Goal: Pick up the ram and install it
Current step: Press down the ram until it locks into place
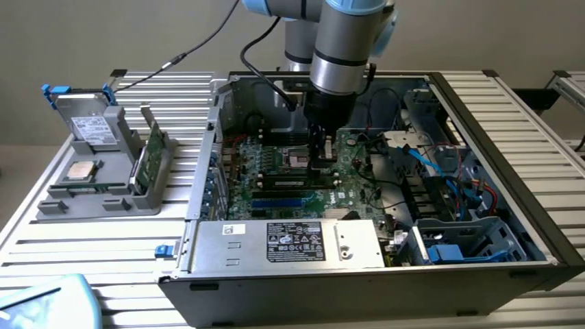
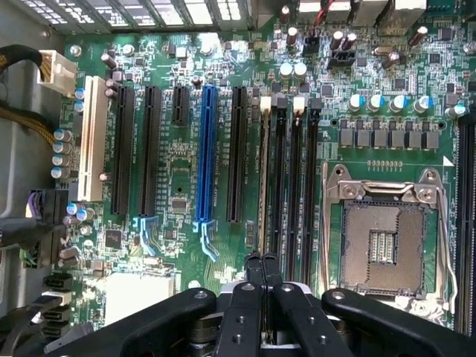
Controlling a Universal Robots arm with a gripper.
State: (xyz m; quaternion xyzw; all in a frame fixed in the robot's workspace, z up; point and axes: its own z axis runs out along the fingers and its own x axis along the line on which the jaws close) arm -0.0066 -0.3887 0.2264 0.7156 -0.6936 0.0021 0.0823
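Nearest in the exterior view, a silver power supply with a black label lies along the near wall of the open computer case, which stands on a slatted metal table. To its right, on the exterior view's right, sits a drive cage with blue cables. Beyond the power supply lies the green motherboard, and the gripper hangs low over its middle. In the wrist view the gripper has its black fingers drawn fully together at one end of the memory slots. The ram stands edge-on in the memory slot nearest the expansion slots. It appears as a thin pale line running away from the fingertips. It lies between a blue expansion slot and the empty processor socket. The closed fingertips do not pinch the ram's edge; whether they rest at it cannot be told. On the exterior view's left, outside the case, a grey tray carries a square silver processor chip, an upright broad green card and, farther back, a hard drive. Farthest, the arm rises out of the case beside a black cable.
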